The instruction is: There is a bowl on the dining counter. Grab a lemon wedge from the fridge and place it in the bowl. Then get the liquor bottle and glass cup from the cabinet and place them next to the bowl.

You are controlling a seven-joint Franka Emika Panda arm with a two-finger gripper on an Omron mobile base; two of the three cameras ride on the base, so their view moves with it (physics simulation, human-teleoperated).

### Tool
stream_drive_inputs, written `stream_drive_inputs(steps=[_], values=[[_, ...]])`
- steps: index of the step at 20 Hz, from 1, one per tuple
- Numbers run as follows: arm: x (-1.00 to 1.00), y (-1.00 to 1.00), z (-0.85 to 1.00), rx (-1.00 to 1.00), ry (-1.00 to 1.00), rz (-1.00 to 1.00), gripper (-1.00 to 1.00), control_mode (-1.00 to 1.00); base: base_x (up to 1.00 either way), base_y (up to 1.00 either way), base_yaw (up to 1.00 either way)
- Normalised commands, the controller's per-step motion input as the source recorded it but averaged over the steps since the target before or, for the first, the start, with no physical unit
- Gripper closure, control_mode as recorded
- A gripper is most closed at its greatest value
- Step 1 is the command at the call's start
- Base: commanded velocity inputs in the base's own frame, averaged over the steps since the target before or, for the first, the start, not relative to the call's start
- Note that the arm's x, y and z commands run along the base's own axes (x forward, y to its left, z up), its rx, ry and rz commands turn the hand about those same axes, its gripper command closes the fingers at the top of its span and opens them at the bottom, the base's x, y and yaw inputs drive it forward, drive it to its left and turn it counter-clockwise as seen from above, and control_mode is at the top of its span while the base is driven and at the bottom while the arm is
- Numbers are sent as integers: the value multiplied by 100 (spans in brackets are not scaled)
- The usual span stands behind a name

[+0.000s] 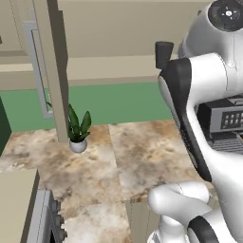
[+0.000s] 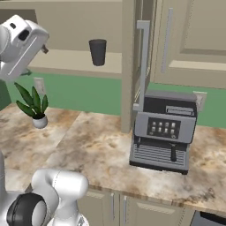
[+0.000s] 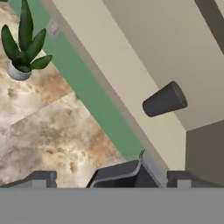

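A mottled beige-brown marble desk (image 2: 101,145) runs below a green wall strip, with beige upper cupboards above. Nearest the robot, in the hand view, the fingers (image 3: 111,178) stand spread wide and released, holding nothing; their two dark tips rise at the bottom edge. Between the tips shows the top of the black-and-silver coffee machine (image 2: 162,132), which stands on the desk. A small potted plant (image 2: 35,106) sits on the desk to the left. Farther off, the cabinet (image 2: 70,62) stands open, and the glass cup (image 2: 97,52) stands upright on its plain shelf. The cup lies well apart from the fingers, ahead of them and toward the right in the hand view, untouched.
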Motion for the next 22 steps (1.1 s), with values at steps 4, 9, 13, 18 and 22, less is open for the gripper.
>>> stream_drive_inputs(steps=[4, 9, 13, 18, 22], values=[[62, 3, 0, -27, 0, -13, -100, -100, 0, 0, 0], [59, 0, 0, -12, 0, -19, -100, -100, 0, 0, 0], [60, -1, 0, -5, 0, -20, -100, -100, 0, 0, 0], [53, -10, -5, -2, 0, -19, -100, -100, 0, 0, 0], [49, -16, -1, 0, 0, -17, -100, -100, 0, 0, 0]])
